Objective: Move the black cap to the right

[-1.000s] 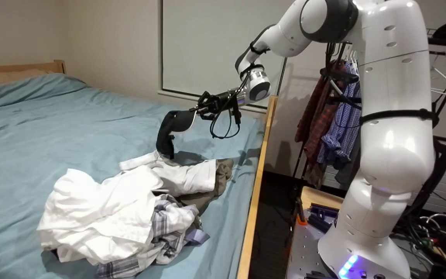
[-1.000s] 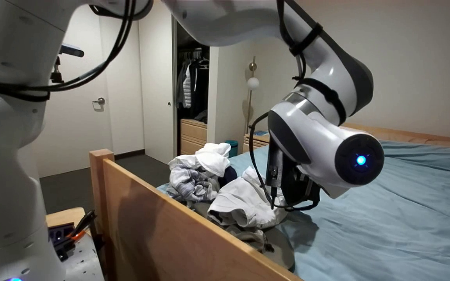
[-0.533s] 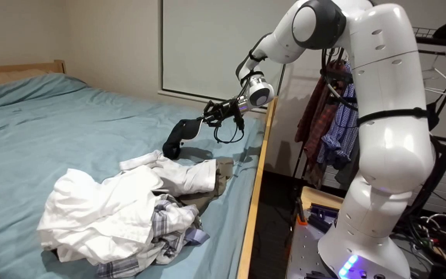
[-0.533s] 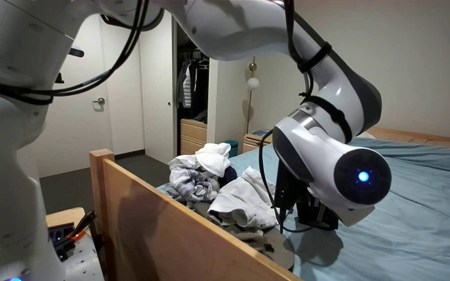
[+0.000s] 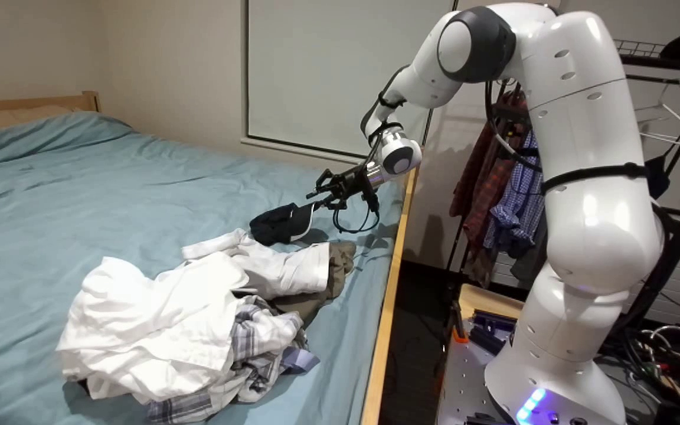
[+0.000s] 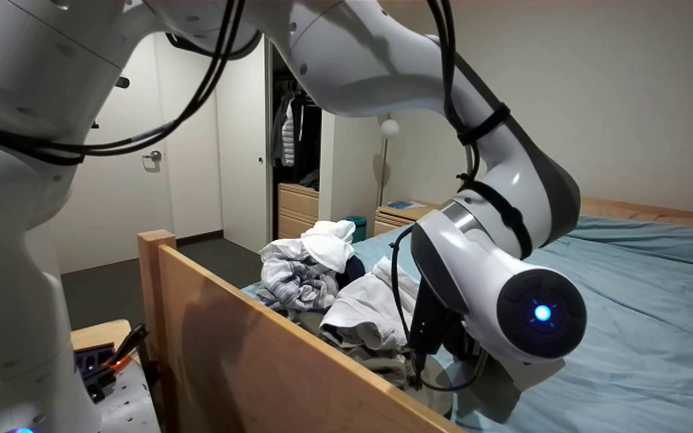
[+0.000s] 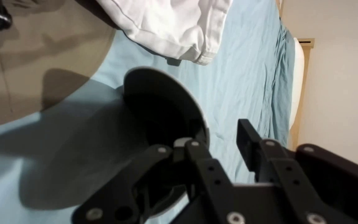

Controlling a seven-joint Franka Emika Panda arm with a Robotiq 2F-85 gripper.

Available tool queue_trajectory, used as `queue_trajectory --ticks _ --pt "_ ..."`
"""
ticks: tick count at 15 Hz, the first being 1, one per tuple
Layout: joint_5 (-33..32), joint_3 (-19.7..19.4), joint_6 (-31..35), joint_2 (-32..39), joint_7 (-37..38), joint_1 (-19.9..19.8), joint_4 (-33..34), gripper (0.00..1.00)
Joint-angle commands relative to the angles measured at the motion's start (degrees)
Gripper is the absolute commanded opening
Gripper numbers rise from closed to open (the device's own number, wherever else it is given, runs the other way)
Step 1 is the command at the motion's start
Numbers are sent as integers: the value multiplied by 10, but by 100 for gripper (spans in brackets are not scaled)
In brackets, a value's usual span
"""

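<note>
The black cap (image 5: 284, 224) lies beside the white cloth (image 5: 293, 270). Our end effector (image 7: 216, 143) is spread apart: letting go, we guess, with backing away next.

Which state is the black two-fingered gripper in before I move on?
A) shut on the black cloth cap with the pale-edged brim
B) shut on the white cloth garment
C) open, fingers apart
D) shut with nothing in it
C: the wrist view shows the gripper with its fingers parted, the light-blue bedsheet visible in the gap.
</note>
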Motion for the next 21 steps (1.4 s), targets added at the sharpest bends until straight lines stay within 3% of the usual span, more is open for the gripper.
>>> queue_trajectory --ticks 1,6,10,12,16,21 --pt "-3 -3 11 -16 10 -12 -36 66" --pt "-13 -34 37 -59 11 -15 -83 98" --pt "-15 -50 69 -135 -41 -10 -113 100" --pt "-54 -43 58 -178 -65 0 -115 100" --pt "-183 -12 67 -282 -26 39 -137 100" --pt "-408 47 39 -416 87 74 -187 100"
